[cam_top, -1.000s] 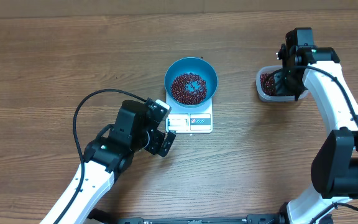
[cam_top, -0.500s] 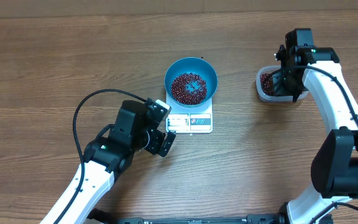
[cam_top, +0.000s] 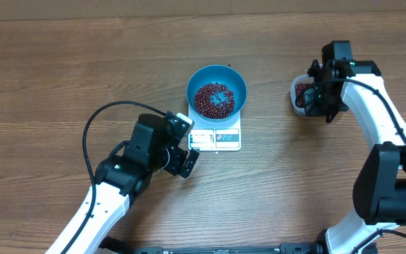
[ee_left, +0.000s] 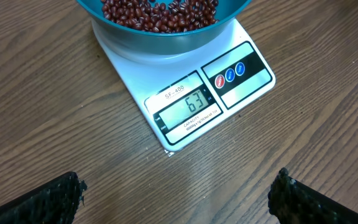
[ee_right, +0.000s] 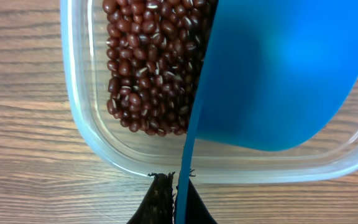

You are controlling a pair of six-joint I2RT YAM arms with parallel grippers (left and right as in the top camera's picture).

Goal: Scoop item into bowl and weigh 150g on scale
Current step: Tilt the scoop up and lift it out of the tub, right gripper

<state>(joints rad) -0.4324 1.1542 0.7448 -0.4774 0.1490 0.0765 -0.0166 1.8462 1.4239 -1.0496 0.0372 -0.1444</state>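
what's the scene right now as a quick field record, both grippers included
bowl: blue bowl on white scale, red beans inside
reading: display shows 63
left gripper: open, empty, above the table in front of the scale
right gripper: shut on blue scoop at clear tub holding more beans

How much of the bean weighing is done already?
Partly done: the blue bowl sits on the scale with beans in it, and the display reads 63, under half of 150. In hand: the right gripper holds the blue scoop at the tub, apparently fetching more. The left gripper hangs open near the scale. Left: more scoops until the display shows 150.
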